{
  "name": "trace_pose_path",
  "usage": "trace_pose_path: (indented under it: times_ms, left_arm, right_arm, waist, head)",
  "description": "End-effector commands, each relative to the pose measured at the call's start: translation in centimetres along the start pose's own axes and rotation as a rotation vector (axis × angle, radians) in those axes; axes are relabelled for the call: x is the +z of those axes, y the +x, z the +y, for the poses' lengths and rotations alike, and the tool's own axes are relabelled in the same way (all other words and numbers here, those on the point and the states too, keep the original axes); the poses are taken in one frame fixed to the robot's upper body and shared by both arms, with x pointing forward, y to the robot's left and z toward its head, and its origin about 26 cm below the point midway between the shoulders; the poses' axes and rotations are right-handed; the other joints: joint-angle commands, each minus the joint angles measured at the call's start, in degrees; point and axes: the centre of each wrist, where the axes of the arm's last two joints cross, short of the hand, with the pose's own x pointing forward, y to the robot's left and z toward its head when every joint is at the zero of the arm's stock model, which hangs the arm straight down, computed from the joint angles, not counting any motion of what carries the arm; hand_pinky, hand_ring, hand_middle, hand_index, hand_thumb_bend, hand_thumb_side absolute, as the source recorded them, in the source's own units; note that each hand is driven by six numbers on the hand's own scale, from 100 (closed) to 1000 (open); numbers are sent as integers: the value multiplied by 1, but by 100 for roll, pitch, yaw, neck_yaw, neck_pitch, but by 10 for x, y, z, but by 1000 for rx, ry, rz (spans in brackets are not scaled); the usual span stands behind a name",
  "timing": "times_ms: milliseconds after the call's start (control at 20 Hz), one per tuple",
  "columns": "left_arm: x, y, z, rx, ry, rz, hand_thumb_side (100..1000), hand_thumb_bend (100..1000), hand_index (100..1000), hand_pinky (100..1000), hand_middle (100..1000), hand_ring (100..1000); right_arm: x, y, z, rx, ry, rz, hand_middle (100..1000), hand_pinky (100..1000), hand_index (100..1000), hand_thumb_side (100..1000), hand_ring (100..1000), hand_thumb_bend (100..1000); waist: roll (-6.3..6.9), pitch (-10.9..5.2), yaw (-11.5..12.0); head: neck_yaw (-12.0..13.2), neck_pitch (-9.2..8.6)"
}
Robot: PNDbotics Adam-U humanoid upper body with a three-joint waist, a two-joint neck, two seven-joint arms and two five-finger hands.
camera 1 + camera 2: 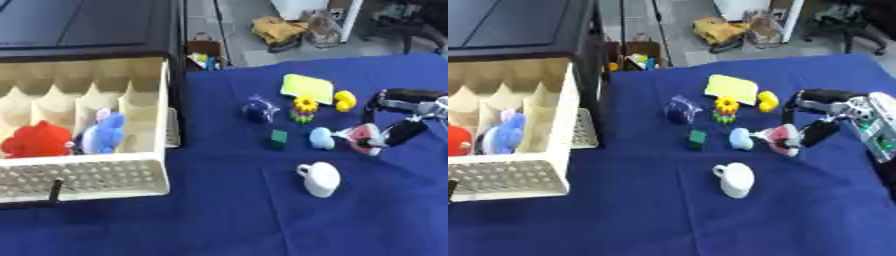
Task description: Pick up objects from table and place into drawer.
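So the right hand has its fingers curled around a pink-and-white thing, right next to the light blue toy on the blue table.

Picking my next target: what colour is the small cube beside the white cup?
Green; the small cube shows best in the left eye view, behind the white cup.

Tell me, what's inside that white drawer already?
The drawer holds a red plush toy and a blue plush toy, side by side. Its front wall hides their lower parts and the drawer floor.
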Motion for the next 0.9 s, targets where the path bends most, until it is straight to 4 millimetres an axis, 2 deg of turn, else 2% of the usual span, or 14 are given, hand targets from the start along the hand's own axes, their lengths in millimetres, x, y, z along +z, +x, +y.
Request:
trace_pose_path:
  times_ms: [50,350,400,900]
  left_arm:
    - [-7,4,1,-9,-20,-25,1000,177,685,428,485,498]
    - [-7,4,1,-10,-21,-25,1000,177,685,428,485,498]
    - [-7,4,1,-10,-21,-25,1000,174,685,428,485,497]
    - [-8,4,1,-7,-20,-26,1000,170,686,428,486,499]
  right_arm:
    - [17,-8,-20,37,-19,25,552,819,620,329,848,361]
    - [20,-8,-22,42,-12,30,534,814,598,308,843,332]
    - [20,-8,-23,41,-14,30,518,810,573,266,837,273]
    - [15,-2,-28,27,-91,24,483,795,512,207,820,195]
  waist:
    - [-15,-96,-13]
    - [-15,-95,-28]
    - [-15,-96,-29]
    - [-18,-106,-16]
  head:
    - [0,20]
    - [-1,17]
    - [0,16]
    - [-13,-8]
